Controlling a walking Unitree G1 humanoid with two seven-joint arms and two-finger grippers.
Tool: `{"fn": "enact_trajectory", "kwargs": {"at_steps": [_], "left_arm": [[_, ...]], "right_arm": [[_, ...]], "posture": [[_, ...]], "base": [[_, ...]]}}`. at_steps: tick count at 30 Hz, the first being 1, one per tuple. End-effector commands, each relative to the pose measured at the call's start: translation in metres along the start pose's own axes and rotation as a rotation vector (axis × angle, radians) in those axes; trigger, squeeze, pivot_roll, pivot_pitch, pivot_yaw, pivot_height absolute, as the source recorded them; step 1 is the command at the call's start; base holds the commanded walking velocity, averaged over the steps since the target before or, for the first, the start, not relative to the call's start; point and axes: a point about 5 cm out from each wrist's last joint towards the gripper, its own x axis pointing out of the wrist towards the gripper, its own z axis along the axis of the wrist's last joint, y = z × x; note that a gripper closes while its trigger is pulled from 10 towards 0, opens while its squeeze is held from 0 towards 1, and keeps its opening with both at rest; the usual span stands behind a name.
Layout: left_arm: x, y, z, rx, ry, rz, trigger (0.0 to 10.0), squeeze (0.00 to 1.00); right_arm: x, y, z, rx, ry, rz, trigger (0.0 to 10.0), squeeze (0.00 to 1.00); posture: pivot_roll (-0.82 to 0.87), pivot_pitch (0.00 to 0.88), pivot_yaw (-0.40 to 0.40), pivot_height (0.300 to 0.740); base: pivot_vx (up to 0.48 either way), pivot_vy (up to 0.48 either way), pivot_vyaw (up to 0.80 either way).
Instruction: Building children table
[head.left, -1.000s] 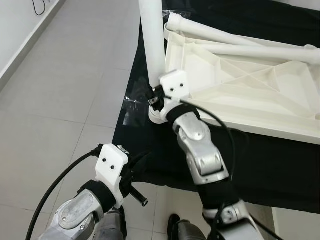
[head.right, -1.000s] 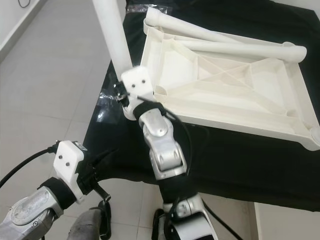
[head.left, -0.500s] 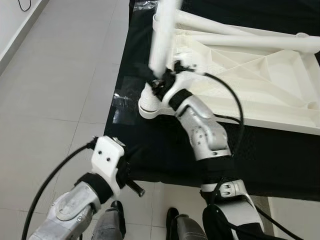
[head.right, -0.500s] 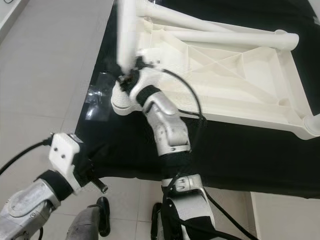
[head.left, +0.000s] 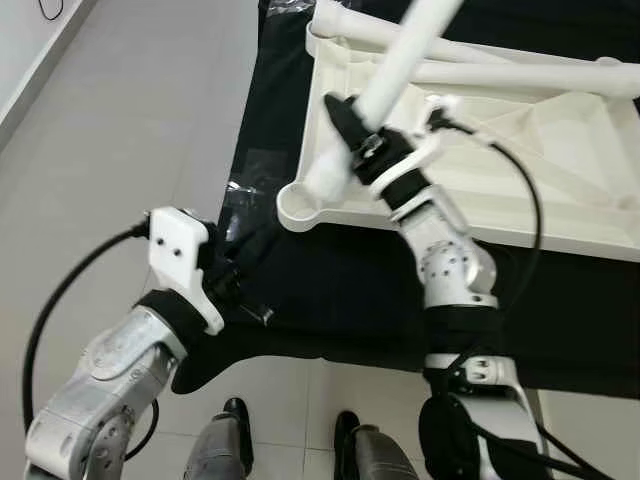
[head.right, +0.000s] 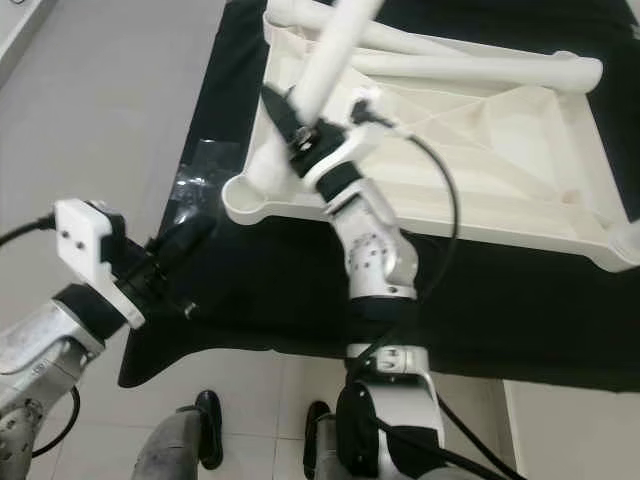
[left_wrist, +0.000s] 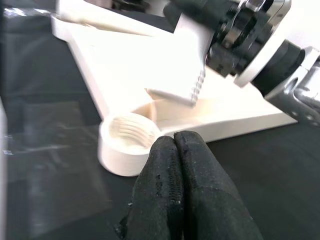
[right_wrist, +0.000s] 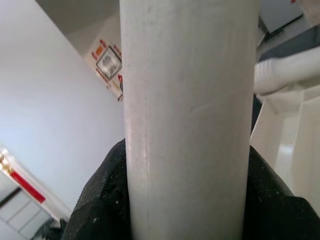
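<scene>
White table leg (head.left: 400, 75) in right hand (head.left: 350, 140)

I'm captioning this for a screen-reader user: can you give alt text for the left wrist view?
The left gripper, its two black fingers pressed together, hovers close to the threaded round socket at a corner of the upturned white tabletop, which lies on a black cloth. Behind the socket, the right gripper holds a white table leg.
</scene>
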Motion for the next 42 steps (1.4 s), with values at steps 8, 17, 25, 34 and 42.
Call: {"fn": "enact_trajectory", "kwargs": {"at_steps": [8,17,25,34,42], "left_arm": [[0.012,0.009,0.017,-0.066,-0.078,-0.050,10.0,1.00],[0.027,0.022,0.038,-0.104,-0.190,-0.044,10.0,1.00],[0.038,0.030,0.059,-0.124,-0.278,-0.068,10.0,1.00],[0.041,0.039,0.071,-0.112,-0.315,-0.052,10.0,1.00],[0.047,0.039,0.074,-0.128,-0.334,-0.067,10.0,1.00]], "right_arm": [[0.005,-0.005,0.011,-0.180,0.013,0.039,10.0,0.00],[-0.001,-0.024,0.002,-0.564,0.137,-0.084,10.0,0.00],[-0.005,-0.023,-0.009,-0.796,0.205,-0.043,10.0,0.00],[-0.007,-0.014,-0.020,-0.893,0.204,0.045,10.0,0.00],[-0.008,0.010,-0.042,-0.974,0.252,0.243,10.0,0.00]], "posture": [[0.08,0.215,-0.036,0.740],[0.06,0.158,-0.025,0.740],[0.06,0.131,-0.020,0.740],[0.07,0.115,-0.023,0.740],[0.07,0.109,-0.021,0.740]], "base": [[0.000,0.000,0.00],[0.000,0.000,0.00],[0.000,0.000,0.00],[0.000,0.000,0.00],[0.000,0.000,0.00]]}}
